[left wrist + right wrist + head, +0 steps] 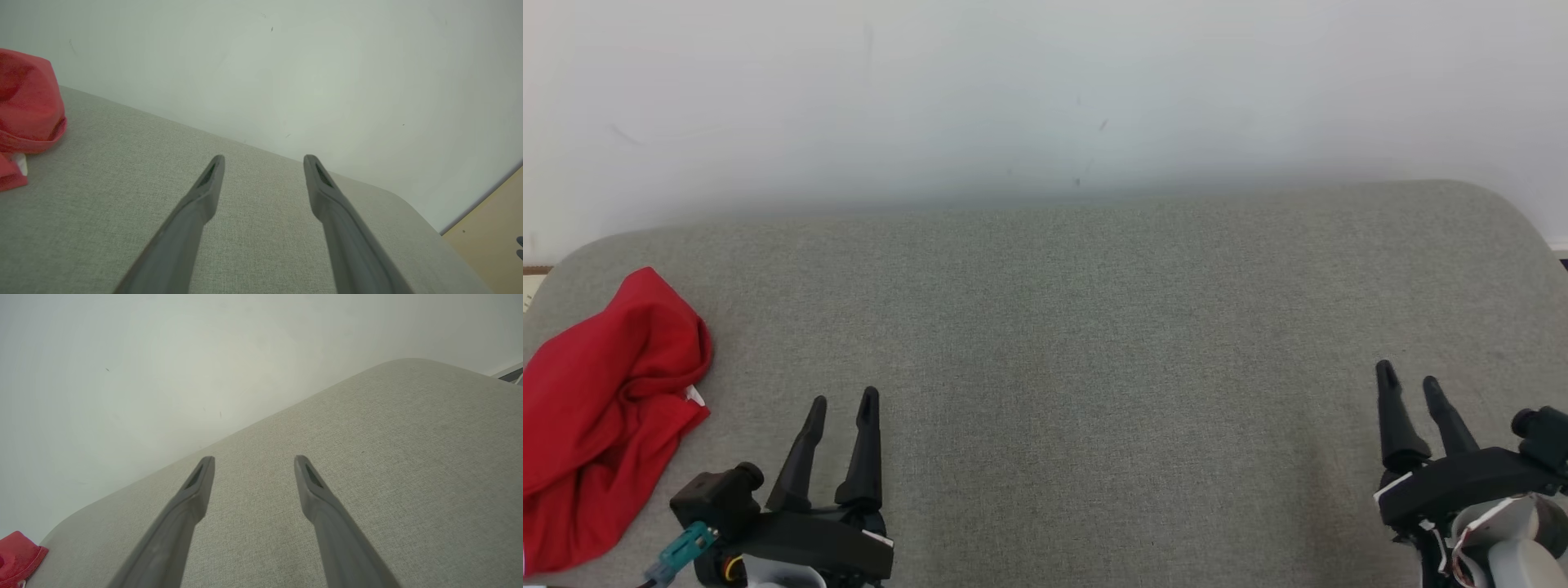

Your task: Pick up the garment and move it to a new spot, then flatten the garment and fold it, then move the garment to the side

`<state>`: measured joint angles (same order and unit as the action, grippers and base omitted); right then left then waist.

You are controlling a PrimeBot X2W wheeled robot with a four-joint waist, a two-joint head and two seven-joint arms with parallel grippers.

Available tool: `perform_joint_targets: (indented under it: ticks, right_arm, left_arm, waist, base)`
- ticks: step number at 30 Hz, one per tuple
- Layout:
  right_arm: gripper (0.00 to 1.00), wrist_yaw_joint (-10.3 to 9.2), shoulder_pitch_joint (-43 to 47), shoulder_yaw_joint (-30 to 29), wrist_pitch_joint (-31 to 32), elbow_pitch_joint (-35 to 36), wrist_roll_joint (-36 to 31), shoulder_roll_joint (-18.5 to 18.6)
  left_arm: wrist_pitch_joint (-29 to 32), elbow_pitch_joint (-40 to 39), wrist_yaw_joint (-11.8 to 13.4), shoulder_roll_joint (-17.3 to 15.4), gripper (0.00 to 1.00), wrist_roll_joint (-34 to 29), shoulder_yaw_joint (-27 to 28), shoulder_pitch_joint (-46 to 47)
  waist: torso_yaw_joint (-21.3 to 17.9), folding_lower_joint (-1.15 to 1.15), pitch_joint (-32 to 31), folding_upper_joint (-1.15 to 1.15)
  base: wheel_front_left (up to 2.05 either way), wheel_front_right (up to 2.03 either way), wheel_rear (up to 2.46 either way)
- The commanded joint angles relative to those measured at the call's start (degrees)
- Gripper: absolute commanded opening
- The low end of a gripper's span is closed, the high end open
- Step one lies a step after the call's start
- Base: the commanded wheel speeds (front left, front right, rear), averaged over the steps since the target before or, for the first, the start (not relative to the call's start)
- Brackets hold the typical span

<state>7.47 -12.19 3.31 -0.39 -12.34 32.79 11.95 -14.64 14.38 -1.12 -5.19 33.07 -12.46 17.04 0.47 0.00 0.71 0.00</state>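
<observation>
A crumpled red garment (600, 416) lies bunched at the far left of the grey fabric surface (1094, 327), with a small white tag showing at its right edge. In the left wrist view the garment (26, 106) sits at the left edge, and a corner of the garment (18, 559) shows at the lower left of the right wrist view. My left gripper (843, 398) hovers open at the lower left, a short way right of the garment and apart from it. Far off at the lower right, my right gripper (1409, 377) is open and holds nothing.
A pale wall (1045, 98) runs along the back edge of the surface. The surface has rounded corners at left and right. A strip of tan upright panel shows past the surface's corner in the left wrist view.
</observation>
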Motion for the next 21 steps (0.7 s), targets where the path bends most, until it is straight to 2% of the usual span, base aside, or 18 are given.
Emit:
perform_joint_targets:
  ticks: [1,12,21]
  right_arm:
    - [1.00,0.02,-0.3,0.8,-0.7,1.0,-1.4,0.3]
    - [1.00,0.03,1.5,4.4,-3.6,0.6,-6.2,-1.7]
    - [1.00,0.03,2.7,7.5,-6.3,3.1,-12.3,-2.6]
  left_arm:
    - [0.2,-0.4,0.3,-0.4,1.00,-1.4,0.7,0.9]
    - [0.0,-0.2,0.8,-0.1,1.00,-6.8,2.3,-0.8]
    - [-0.2,-0.7,3.4,0.1,1.00,-13.4,3.5,-2.6]
  waist:
    - [0.0,0.00,0.0,0.00]
    - [0.0,0.00,0.2,0.00]
    - [0.5,0.00,0.1,0.00]
  base:
    - [0.00,0.00,0.00]
    - [0.00,0.00,0.00]
    - [0.00,0.00,0.00]
